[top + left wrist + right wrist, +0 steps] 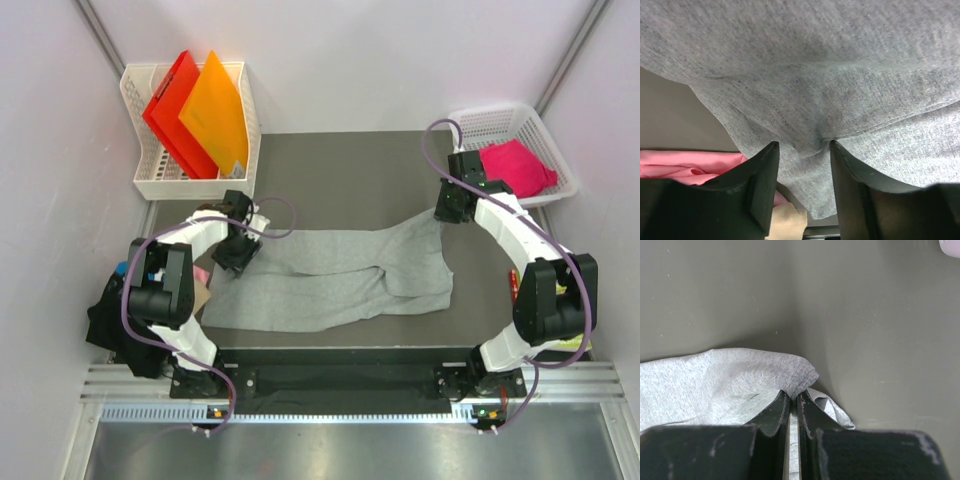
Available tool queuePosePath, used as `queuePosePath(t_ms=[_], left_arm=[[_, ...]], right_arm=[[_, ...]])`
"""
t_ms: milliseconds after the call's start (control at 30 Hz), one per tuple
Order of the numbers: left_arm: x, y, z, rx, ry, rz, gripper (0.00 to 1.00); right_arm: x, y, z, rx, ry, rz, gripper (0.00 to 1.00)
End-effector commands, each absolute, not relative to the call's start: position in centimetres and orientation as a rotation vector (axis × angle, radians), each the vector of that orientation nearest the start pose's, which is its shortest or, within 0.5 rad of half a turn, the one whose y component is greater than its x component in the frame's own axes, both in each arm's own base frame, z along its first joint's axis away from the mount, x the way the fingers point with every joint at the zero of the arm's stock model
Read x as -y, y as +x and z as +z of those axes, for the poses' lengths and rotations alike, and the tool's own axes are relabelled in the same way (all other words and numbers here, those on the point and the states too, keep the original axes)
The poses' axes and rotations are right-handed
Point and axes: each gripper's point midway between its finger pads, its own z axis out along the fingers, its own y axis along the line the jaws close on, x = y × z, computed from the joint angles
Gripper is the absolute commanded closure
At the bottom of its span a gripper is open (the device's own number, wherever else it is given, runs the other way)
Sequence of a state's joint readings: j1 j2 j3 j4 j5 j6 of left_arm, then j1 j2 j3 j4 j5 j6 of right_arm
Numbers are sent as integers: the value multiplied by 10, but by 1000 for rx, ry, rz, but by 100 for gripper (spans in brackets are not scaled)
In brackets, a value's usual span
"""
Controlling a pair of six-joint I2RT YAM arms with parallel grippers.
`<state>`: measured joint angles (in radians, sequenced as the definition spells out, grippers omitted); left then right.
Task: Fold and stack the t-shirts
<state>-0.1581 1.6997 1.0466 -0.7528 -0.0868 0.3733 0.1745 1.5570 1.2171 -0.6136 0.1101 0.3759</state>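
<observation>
Right gripper jaws shut, pinching a fold of the grey t-shirt. Left gripper jaws half apart, straddling the same cloth, not clamped. Shirt lies rumpled across mid desk. Pink t-shirt in far-right basket.

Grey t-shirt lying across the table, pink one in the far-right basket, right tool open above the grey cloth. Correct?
One error: the right tool is shut, pinching a fold of the grey t-shirt, as the right wrist view shows. The rest holds.
</observation>
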Motion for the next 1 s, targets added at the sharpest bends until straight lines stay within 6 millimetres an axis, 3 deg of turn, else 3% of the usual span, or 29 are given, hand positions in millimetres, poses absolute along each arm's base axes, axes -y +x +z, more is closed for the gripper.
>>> queuePosePath(t_ms=[0, 500, 800, 967], left_arm=[[12, 300, 29, -2850, 768, 170, 51], [3, 303, 18, -2888, 727, 133, 67], [2, 306, 32, -2869, 732, 146, 99], [1, 311, 45, -2846, 727, 166, 100]], right_arm=[[-62, 378, 148, -2426, 279, 95, 100], [-58, 369, 145, -2429, 275, 82, 100], [-59, 370, 146, -2428, 274, 84, 100], [-60, 374, 146, -2430, 270, 85, 100]])
